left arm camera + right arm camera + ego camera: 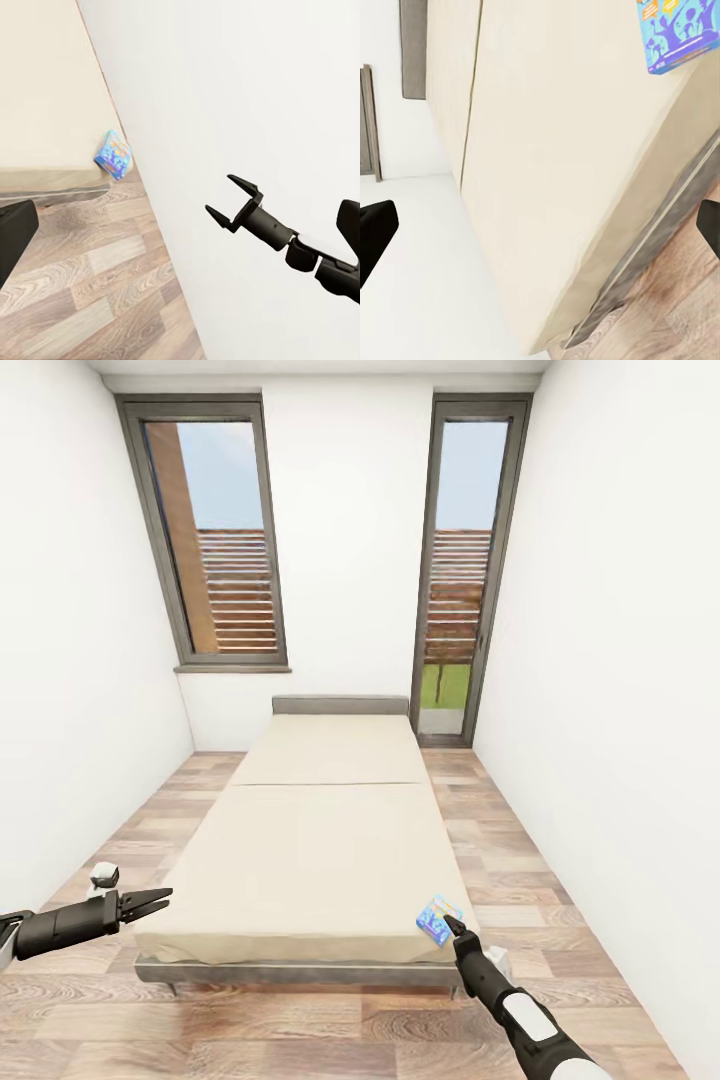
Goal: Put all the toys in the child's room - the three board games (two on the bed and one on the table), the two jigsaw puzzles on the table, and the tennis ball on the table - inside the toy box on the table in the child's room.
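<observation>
The blue board game [439, 920] lies on the near right corner of the bed [300, 860], its bright printed cover up, close to both the foot edge and the right edge of the beige mattress. The right gripper [452, 923] hovers in the air short of that box, its dark tip overlapping the box's near right corner from where I stand; it neither touches nor grips the box, though I cannot tell how far its fingers are spread there. In the left wrist view that same gripper [232, 201] shows its two dark fingers [244, 184] parted with a bare gap between them, though the white wall behind gives no sure sense of what lies in front. The right arm [530, 1020] rises from the near right over the wood floor [300, 1030]. Across at the near left, the left gripper [160, 901] hovers above the floor just beside the bed's left foot corner, its fingers wide open and holding nothing. Beyond, the mattress runs bare to a grey headboard [340, 705] against the far white wall, with a tall window [215, 535] on the left and a glazed door [465, 570] on the right.
</observation>
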Controlling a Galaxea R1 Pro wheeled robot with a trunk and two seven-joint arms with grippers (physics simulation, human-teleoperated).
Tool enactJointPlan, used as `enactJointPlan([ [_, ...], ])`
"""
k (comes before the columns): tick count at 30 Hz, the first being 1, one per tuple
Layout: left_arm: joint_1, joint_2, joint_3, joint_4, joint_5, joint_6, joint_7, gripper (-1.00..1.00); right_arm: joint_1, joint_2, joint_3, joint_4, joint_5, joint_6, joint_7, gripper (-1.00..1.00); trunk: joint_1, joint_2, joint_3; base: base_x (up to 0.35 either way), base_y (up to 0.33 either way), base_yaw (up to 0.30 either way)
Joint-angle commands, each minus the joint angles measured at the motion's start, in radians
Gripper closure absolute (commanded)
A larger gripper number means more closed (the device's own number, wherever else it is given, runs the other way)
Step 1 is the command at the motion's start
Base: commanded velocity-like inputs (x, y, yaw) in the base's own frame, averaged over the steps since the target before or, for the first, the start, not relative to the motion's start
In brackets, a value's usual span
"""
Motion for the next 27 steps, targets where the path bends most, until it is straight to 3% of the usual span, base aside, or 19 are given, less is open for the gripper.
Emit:
enactJointPlan([
  [1, -0.001, -0.001, 0.007, 0.0, -0.011, 0.011, -0.007, -1.0, -0.001, 0.001, -0.006, -0.001, -0.007, 0.008, 0.002, -1.0, 0.004, -0.008, -0.005, 0.0, 0.0, 0.0],
  [20, -0.001, -0.002, 0.003, 0.0, -0.013, 0.056, -0.007, -1.0, -0.001, 0.001, -0.005, -0.003, -0.005, 0.005, 0.011, -1.0, 0.077, -0.141, -0.064, 0.0, 0.0, 0.0],
  [24, -0.001, -0.036, -0.02, -0.001, -0.018, 0.059, -0.007, -1.0, -0.001, 0.001, -0.005, -0.003, -0.004, 0.005, 0.01, -1.0, 0.092, -0.169, -0.077, 0.0, 0.0, 0.0],
  [27, -0.001, -0.08, -0.08, -0.002, -0.021, 0.06, -0.007, -1.0, -0.001, 0.0, -0.005, -0.003, -0.004, 0.005, 0.01, -1.0, 0.104, -0.19, -0.086, 0.0, 0.0, 0.0],
])
